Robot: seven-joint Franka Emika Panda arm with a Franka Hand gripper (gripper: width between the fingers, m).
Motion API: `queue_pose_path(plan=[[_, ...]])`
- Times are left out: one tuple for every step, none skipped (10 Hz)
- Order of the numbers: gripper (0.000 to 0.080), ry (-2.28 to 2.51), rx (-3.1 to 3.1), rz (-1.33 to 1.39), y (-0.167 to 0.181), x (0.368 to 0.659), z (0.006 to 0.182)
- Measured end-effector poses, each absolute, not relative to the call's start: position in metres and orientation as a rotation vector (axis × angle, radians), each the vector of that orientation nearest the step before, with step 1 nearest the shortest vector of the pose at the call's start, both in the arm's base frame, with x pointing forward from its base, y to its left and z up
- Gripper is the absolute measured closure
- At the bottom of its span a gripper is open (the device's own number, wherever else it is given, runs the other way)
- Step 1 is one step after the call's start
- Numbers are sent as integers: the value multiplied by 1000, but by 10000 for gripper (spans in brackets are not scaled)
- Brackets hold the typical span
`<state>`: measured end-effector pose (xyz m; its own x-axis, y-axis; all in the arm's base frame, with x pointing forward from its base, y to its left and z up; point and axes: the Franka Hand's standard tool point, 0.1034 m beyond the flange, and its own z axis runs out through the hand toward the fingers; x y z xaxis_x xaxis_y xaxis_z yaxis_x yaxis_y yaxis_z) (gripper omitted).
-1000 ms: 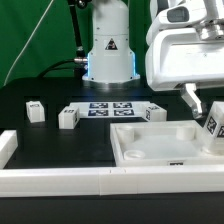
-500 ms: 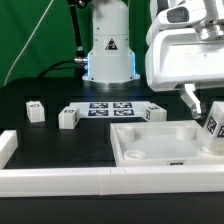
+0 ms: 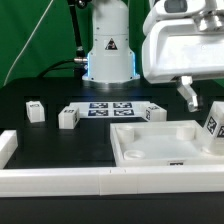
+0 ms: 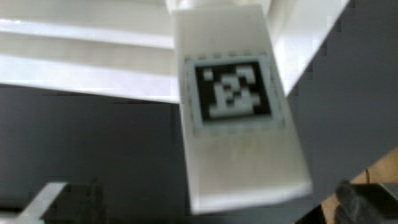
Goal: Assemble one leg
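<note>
A leg (image 3: 214, 124), a small white post with a black-and-white tag, stands slightly tilted at the white panel's (image 3: 150, 142) corner on the exterior view's right, partly cut off by the frame edge. My gripper (image 3: 205, 100) hangs just above it; one dark finger (image 3: 187, 93) shows, the other is out of frame. In the wrist view the leg (image 4: 231, 100) fills the middle, tag facing the camera. The gripper (image 4: 210, 205) straddles its near end, and both dark fingers (image 4: 47, 204) stand apart from its sides. The jaws are open.
Three more tagged legs lie on the black table: two on the exterior view's left (image 3: 35, 110) (image 3: 68, 117), one behind the panel (image 3: 156, 112). The marker board (image 3: 112, 108) lies before the robot base (image 3: 108, 55). A white rail (image 3: 80, 180) runs along the front.
My gripper has risen a little and shifted toward the exterior view's left. The leg has stayed where it was at the panel's corner.
</note>
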<state>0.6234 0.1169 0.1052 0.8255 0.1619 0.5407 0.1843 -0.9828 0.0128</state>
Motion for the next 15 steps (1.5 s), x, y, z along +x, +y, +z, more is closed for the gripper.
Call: queue_pose_path(plan=[[151,-286,-2978,-798,119,619,99],[151,-293,-2997,-658,122,617,97],[151,-292,-3012,-552,121,620,94],[151,-291,-3022,-470,119,622,92],[151,-296,-3034,-285,119,617,90],[151,-310,-3038,-160,119,618,92],[151,-311,-3037,-46,118,618,90],[151,-307,-3034,54,117,615,88],[151,-314,-3027,197,118,609,88],[151,-318,-3026,203,119,615,88],[151,-317,-3027,193,118,615,87],[163,-317,-3027,194,118,615,87],[163,-317,-3027,194,118,615,87],[332,-317,-3027,194,118,615,87],[510,-317,-3029,194,117,615,87]])
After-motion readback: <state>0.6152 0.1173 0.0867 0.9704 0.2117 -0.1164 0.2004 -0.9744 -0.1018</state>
